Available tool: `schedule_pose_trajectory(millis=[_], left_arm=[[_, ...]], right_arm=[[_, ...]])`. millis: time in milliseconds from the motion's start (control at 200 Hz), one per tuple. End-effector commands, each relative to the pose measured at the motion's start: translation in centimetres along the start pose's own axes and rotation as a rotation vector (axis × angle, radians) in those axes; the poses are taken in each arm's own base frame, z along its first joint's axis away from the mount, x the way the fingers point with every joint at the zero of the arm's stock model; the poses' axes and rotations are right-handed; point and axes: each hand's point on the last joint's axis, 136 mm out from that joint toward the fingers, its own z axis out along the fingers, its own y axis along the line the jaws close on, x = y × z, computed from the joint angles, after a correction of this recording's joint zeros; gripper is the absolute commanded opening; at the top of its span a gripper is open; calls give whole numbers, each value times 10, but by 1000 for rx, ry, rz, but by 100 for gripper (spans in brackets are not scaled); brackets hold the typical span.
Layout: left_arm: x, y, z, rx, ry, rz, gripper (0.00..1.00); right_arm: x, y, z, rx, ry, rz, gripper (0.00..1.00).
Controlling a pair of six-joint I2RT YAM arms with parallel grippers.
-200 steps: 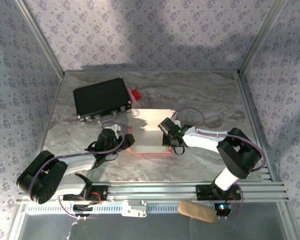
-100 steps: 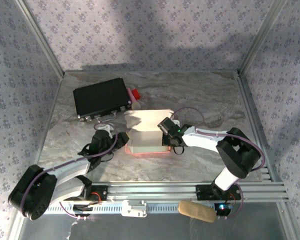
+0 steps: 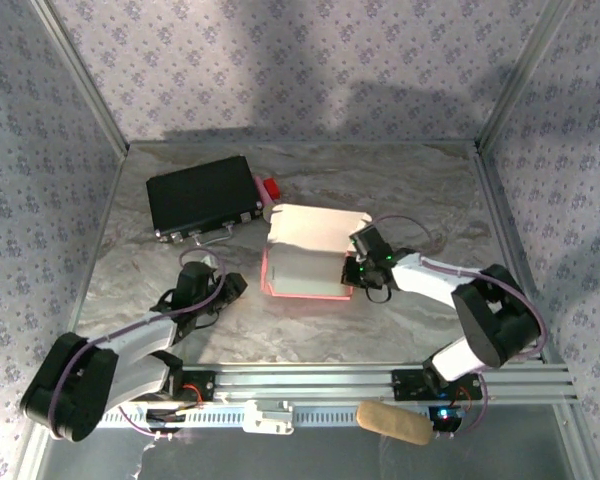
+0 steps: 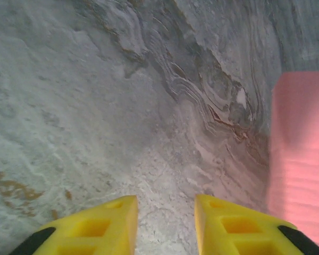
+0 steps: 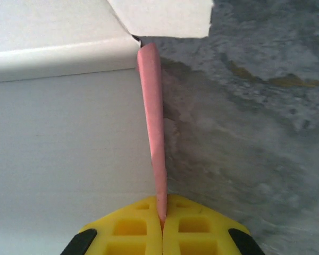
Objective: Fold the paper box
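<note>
Marbled table point(image 3: 400, 190) bears paper box point(image 3: 305, 265), black case point(image 3: 202, 195).

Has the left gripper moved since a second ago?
Yes. Seen from above, the left gripper has backed off leftward, away from the paper box. It now sits below the middle of the unmoved black case, not below its right end.

Pink paper box point(image 3: 300, 268) with whitish inside, black case point(image 3: 202, 195), grey marbled table point(image 3: 400, 185), lilac floral-print walls point(image 3: 280, 70)
</note>
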Motion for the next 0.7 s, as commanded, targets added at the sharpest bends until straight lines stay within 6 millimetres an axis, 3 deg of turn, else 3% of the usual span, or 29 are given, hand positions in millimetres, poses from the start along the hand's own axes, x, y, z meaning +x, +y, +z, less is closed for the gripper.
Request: schedule_pose_trajectory(millis=[0,135,330,695], left_arm=[[-15,-43,-6,149,-24,40,41],[-29,-77,-23,232,-58,50,44],[-36,-111,-35,349,-51,10,44],[-34,-122,-39,389,-28,-15,39]], right_arm=[[-2,29,-25,-197,23,-25,0],[-10,24,-41,-197,5,-34,0],[-10,20,-43,-187,10,-32,0],[-12,26,-42,-199,12,-33,0]])
